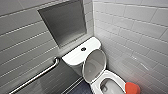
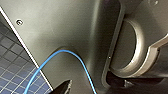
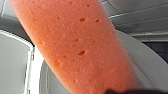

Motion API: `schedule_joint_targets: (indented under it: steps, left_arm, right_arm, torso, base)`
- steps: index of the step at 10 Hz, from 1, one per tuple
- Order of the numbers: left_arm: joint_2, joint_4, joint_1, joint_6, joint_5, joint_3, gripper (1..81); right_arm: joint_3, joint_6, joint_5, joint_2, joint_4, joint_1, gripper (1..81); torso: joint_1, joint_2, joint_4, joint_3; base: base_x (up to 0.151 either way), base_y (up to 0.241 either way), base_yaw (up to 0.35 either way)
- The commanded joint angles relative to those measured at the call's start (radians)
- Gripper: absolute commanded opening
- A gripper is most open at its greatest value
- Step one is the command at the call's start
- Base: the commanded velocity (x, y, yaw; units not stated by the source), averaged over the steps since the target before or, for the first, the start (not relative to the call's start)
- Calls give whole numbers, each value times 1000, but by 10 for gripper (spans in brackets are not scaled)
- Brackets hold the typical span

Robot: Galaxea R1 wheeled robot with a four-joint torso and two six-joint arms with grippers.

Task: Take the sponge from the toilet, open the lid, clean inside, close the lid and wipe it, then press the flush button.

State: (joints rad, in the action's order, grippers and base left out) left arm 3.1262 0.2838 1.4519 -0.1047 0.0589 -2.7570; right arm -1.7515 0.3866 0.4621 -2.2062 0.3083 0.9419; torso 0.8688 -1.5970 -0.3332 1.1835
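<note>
Down in the corner where two tiled walls [image 1: 130, 27] meet, we see the toilet [image 1: 111, 75] set at a slant, its tank [image 1: 75, 57] against the grey wall and its bowl [image 1: 110, 86] reaching toward the lower edge of the head view. Its lid [image 1: 94, 65] stands raised, leaning back toward the tank, so the oval bowl lies open. On the flat tank top, near its middle, sits the small dark flush button [image 1: 83, 49]. Above the tank a rectangular niche [image 1: 63, 22] is sunk into the wall, and left of the toilet a metal grab bar [image 1: 37, 76] runs along the wall at a slant.

The sponge [image 1: 132, 88], orange-red, is just beside the right side of the bowl's rim, at the lower edge of the head view; from there we cannot tell whether it touches the rim. From the right wrist camera it looms very near, a long porous block with small holes in its face, and white glossy parts of the toilet curve behind it. A dark edge of the right tool [image 3: 125, 91] sits at the sponge's near end, and we judge the tool closed upon the sponge, holding it by the bowl.

From the left wrist camera we see the robot's own dark plate [image 2: 75, 30], a thin blue cable [image 2: 75, 56] looping across it, and beside it a patch of floor [image 2: 15, 72] in small dark blue square tiles. Whether the left tool stands wide or narrow, we cannot tell.
</note>
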Motion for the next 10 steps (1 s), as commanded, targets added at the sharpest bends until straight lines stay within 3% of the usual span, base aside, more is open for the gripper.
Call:
schedule_joint_targets:
  steps: [1, 3, 5, 10]
  left_arm:
    - [-1, -2, 11, 7, 79, -6, 811]
    - [-1, 0, 11, 7, 79, -6, 811]
    - [-1, -2, 11, 7, 79, -6, 811]
    - [2, -3, 11, 7, 79, -6, 811]
  right_arm:
    - [72, 2, 58, 105, 23, 88, 10]
    - [104, -5, 73, 115, 17, 88, 10]
    - [130, -6, 49, 104, -12, -8, 10]
    - [101, -6, -166, 14, -23, -306, 10]
  torso:
    - [0, 0, 0, 0]
    - [0, 0, 0, 0]
    - [0, 0, 0, 0]
    - [0, 0, 0, 0]
  base:
    - [0, 0, 0]
    - [0, 0, 0]
    - [0, 0, 0]
    - [0, 0, 0]
